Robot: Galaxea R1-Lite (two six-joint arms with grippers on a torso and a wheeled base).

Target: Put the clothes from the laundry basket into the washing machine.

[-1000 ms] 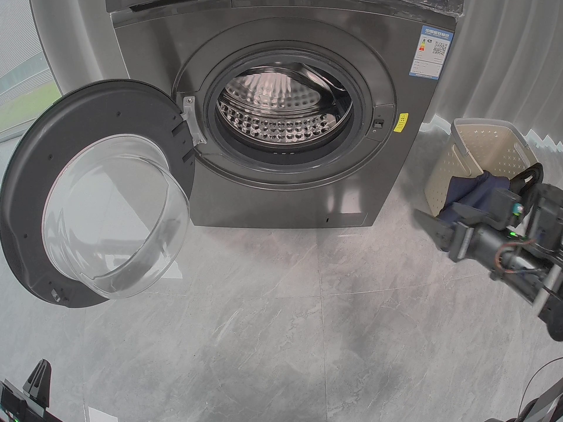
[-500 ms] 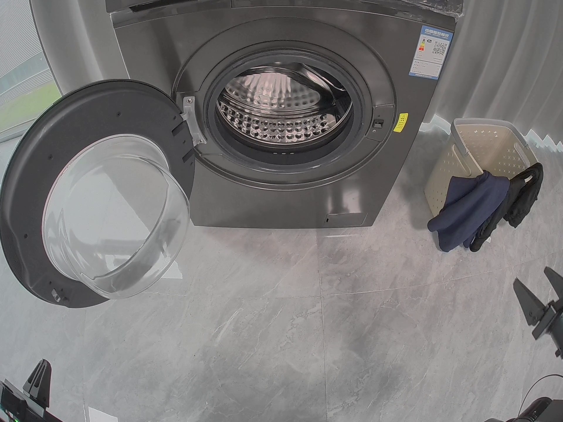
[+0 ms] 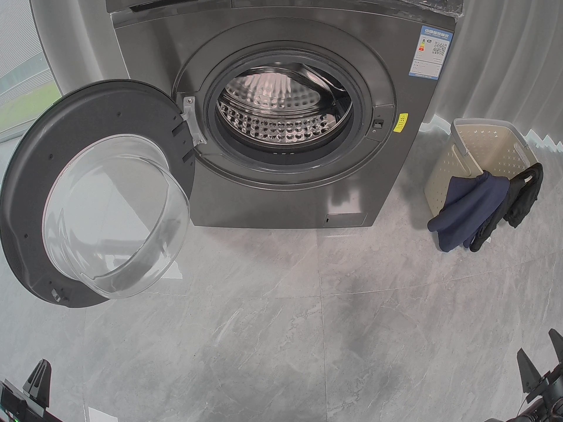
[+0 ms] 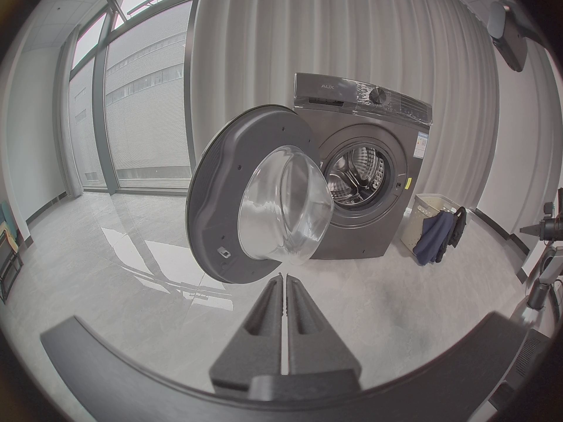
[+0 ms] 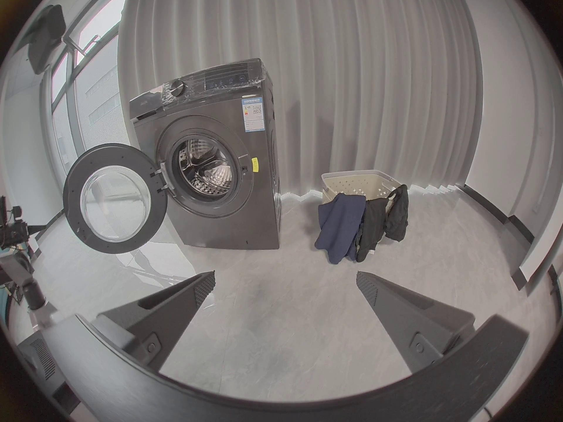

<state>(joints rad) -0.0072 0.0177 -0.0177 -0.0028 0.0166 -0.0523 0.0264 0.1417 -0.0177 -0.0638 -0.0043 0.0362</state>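
Washing machine (image 3: 264,206): top panel cut off by the head view's edge. Print on its label (image 3: 432,52) too small to read. Laundry basket (image 3: 469,142): inside hidden behind its near wall and the draped navy garment (image 3: 469,206). Black garment (image 3: 522,197) partly tucked behind the navy one; one piece or two, can't tell. Left gripper (image 3: 36,382) cut by the near-left corner, right gripper (image 3: 539,361) by the near-right corner.

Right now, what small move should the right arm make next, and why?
Probably bring the right gripper forward to the navy garment draped over the rim of the laundry basket: its jaws stand open and empty, well short of it, and the washing machine's drum is empty, its door open.
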